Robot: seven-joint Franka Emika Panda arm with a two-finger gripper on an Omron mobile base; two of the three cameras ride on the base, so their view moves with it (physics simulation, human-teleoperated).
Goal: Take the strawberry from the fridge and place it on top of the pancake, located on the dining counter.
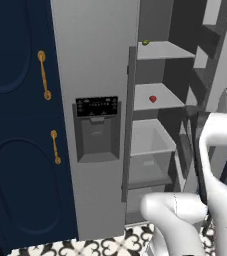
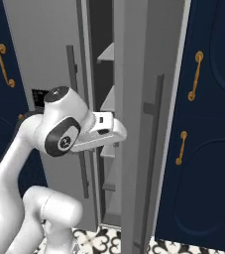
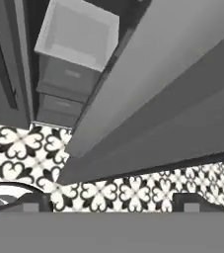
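The grey fridge (image 1: 92, 60) stands with its right door (image 2: 143, 119) swung open. On the middle light grey shelf (image 1: 162, 102) lies the strawberry (image 1: 152, 99), tiny and red. My gripper (image 3: 111, 201) hangs in front of the open compartment, lower than the berry and well short of it, pointing down at the floor. Its two fingertips (image 3: 34, 201) are spread wide with nothing between them, so it is open. In the right base view my white hand (image 2: 104, 131) sits by the edge of the open door. The pancake and the dining counter are out of view.
A small green fruit (image 1: 145, 43) rests on the top shelf. A grey bin (image 1: 150, 145) and drawers sit below the strawberry's shelf. Navy cabinets with gold handles (image 1: 44, 75) flank the fridge. The black dispenser (image 1: 97, 127) is on the closed left door. The floor (image 3: 133, 190) is patterned tile.
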